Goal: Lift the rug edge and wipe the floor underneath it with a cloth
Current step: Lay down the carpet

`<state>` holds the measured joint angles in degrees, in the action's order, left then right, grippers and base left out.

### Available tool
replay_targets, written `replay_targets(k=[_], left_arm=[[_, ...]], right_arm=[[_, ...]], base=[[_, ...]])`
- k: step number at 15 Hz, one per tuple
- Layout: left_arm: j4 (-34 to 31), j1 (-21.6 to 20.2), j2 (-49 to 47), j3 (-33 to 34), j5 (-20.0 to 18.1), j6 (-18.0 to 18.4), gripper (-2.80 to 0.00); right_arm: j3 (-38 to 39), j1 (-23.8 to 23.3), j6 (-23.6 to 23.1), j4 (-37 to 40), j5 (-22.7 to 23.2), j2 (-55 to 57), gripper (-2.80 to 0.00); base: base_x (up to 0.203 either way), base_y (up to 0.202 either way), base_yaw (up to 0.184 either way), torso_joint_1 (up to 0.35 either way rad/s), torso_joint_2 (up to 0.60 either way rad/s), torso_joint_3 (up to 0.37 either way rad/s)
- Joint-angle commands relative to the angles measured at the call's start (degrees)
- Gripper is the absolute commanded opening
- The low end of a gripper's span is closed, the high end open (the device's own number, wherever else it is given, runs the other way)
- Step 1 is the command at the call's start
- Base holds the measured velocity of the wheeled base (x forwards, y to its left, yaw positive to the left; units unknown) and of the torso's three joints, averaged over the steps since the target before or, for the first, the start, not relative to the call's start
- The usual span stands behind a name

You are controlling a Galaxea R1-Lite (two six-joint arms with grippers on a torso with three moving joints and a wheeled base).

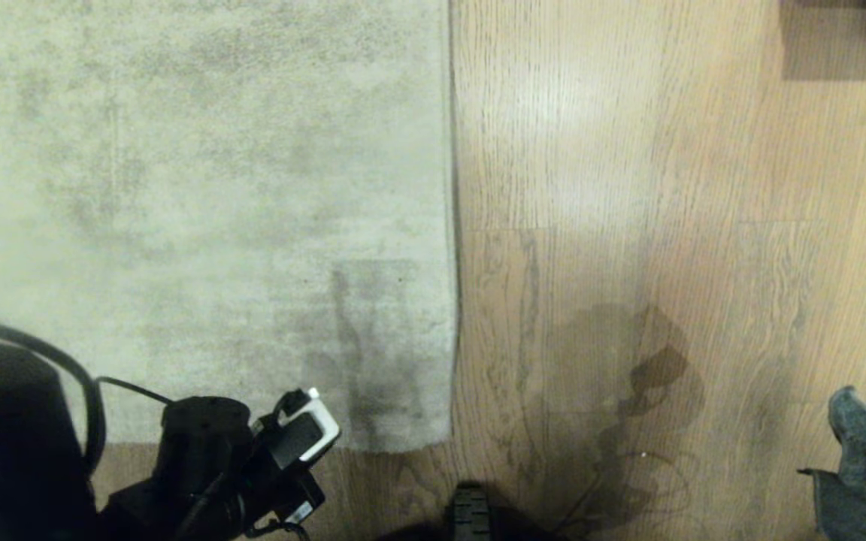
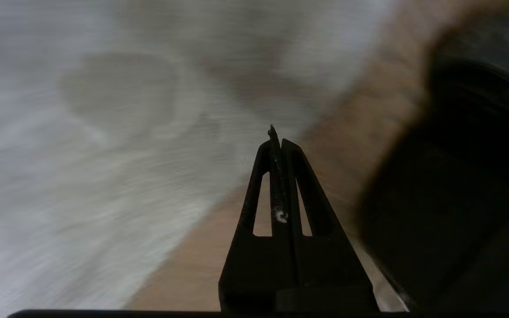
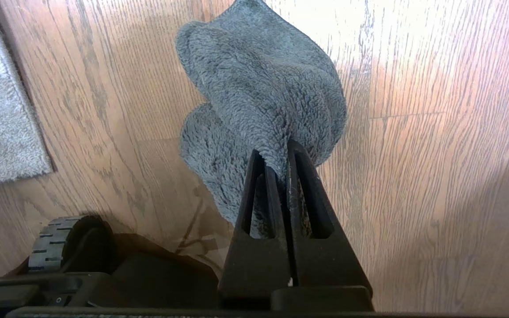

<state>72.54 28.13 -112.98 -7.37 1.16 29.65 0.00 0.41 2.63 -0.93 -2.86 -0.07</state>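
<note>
Soft fuzzy cloth [image 3: 259, 88] hangs limp, pinched in the right gripper [image 3: 281, 154] above the floor [image 1: 628, 188], while the closed, empty left gripper [image 2: 276, 137] should probably catch the floppy rug edge [image 1: 452, 225] near its corner.

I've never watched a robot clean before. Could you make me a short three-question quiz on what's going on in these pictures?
1. True or false: the rug edge is lifted off the floor.
2. What does the right gripper hold? A) a slipper B) the cloth C) nothing
3. Fill in: the left gripper, with its fingers shut and empty, is over the near edge of the ____.

Key:
1. False: it lies flat.
2. B: the fingers are pinched on the grey cloth, which hangs over the bare wood.
3. Rug.
</note>
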Motion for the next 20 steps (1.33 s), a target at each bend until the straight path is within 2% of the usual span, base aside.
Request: replay_targets(k=[1, 4, 12, 20], left_arm=[[0.5, 3.0, -8.1, -1.5, -0.1, 0.3, -2.80], [0.5, 4.4, -11.9, -5.6, -0.1, 0.6, -2.80], [-2.4, 3.5, -14.8, -10.5, 0.4, 0.8, -2.80], [-2.7, 0.6, -19.7, -21.0, -0.5, 8.6, -2.80]], right_arm=[[0.0, 0.0, 0.0, 0.0, 0.0, 0.1, -2.80], [0.0, 0.0, 0.0, 0.0, 0.0, 0.1, -2.80], [0.0, 0.0, 0.0, 0.0, 0.0, 0.1, -2.80], [0.0, 0.0, 0.0, 0.0, 0.0, 0.1, -2.80]], base=[[0.000, 0.000, 0.000, 0.000, 0.00, 0.000], [0.000, 0.000, 0.000, 0.000, 0.00, 0.000], [0.000, 0.000, 0.000, 0.000, 0.00, 0.000], [0.000, 0.000, 0.000, 0.000, 0.00, 0.000]])
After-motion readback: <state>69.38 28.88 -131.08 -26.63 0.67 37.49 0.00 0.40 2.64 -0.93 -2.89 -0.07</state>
